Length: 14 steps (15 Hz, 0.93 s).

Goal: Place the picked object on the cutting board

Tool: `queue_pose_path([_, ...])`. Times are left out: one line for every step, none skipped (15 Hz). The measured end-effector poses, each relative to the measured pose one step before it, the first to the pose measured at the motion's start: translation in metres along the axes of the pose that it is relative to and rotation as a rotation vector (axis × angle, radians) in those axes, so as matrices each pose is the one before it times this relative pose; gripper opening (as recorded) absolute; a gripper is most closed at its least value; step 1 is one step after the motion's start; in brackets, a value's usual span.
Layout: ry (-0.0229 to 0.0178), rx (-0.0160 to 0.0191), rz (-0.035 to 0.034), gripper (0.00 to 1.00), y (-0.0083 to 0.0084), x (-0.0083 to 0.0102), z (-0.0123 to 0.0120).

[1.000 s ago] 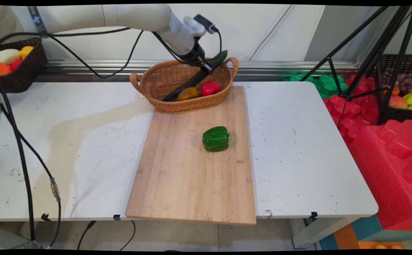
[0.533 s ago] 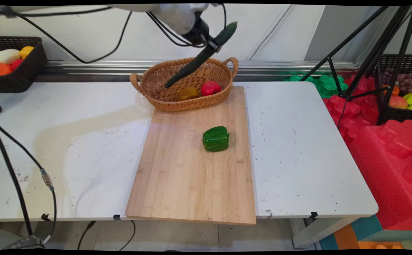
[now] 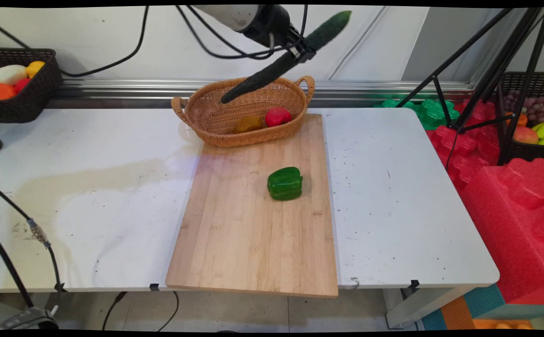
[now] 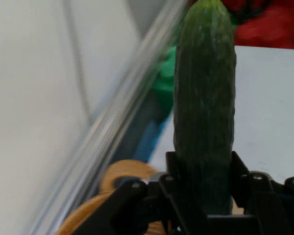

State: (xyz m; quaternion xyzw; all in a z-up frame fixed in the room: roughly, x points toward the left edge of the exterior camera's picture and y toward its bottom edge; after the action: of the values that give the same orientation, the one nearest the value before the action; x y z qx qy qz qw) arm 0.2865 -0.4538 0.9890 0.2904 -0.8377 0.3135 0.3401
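Dark green and bumpy, the cucumber [image 3: 285, 57] is sitting clamped across the black gripper [image 3: 301, 47], which you are holding high near the top of the main view, above the wicker basket [image 3: 215, 133]. The fingers [image 4: 172, 169] are pinching it on both sides, so the hand is closed on the cucumber rather than standing wide. It is hanging tilted: one end is pointing up and to the right toward the wall, the other is sloping down toward the basket's mouth without touching the rim. In the hand view it is rising straight out from between the fingers.

You are carrying it clear of everything, so this is looking like the lift-and-carry stage. With the cucumber so long and slanted, I judge that your next move is calling for room at both ends and a firm, unchanging squeeze.

Below, the basket is holding a red fruit [image 3: 278, 116] and a brownish one [image 3: 249, 124], and its front edge is resting on the far end of a wooden cutting board [image 3: 253, 243]. A green bell pepper [image 3: 285, 183] is lying on that board, well apart from the basket. The board is covering the middle of the white table [image 3: 402, 210], which is showing stains. A dark basket [image 3: 31, 100] of produce is standing at far left, tripod legs [image 3: 482, 79] and red foam [image 3: 510, 206] at right.
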Motion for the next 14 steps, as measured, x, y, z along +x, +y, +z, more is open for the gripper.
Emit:
queue_pose_path([0.00768, -0.03117, 0.04267, 0.00, 0.01167, -0.00032, -0.01109])
queue_pose_path([0.00441, -0.02722, 0.03533, 0.00, 0.01011, -0.00099, -0.00922])
queue_pose_path([0.00216, -0.03381, 0.04119, 0.00, 0.01237, -0.00206, -0.01019])
queue_pose_path([-0.00003, -0.02998, 0.03394, 0.00, 0.01100, -0.00176, -0.00786])
queue_pose_path([-0.00352, -0.03913, 0.04115, 0.00, 0.01458, -0.00350, -0.00993])
queue_pose_path([-0.00295, -0.02962, 0.02860, 0.00, 0.01084, -0.00237, -0.00640])
queue_pose_path([-0.00440, -0.02919, 0.02869, 0.00, 0.01073, -0.00244, -0.00586])
queue_pose_path([-0.00722, -0.03385, 0.03190, 0.00, 0.01200, -0.00319, -0.00542])
queue_pose_path([-0.00962, -0.03551, 0.03131, 0.00, 0.01212, -0.00370, -0.00457])
queue_pose_path([-0.00958, -0.02990, 0.02624, 0.00, 0.00997, -0.00327, -0.00309])
queue_pose_path([-0.01185, -0.03543, 0.03010, 0.00, 0.01130, -0.00396, -0.00261])
queue_pose_path([-0.01377, -0.03449, 0.02975, 0.00, 0.01099, -0.00447, -0.00174])
queue_pose_path([-0.01458, -0.03188, 0.02852, 0.00, 0.01031, -0.00459, -0.00100])
queue_pose_path([-0.01306, -0.02682, 0.02350, 0.00, 0.00797, -0.00380, 0.00045])
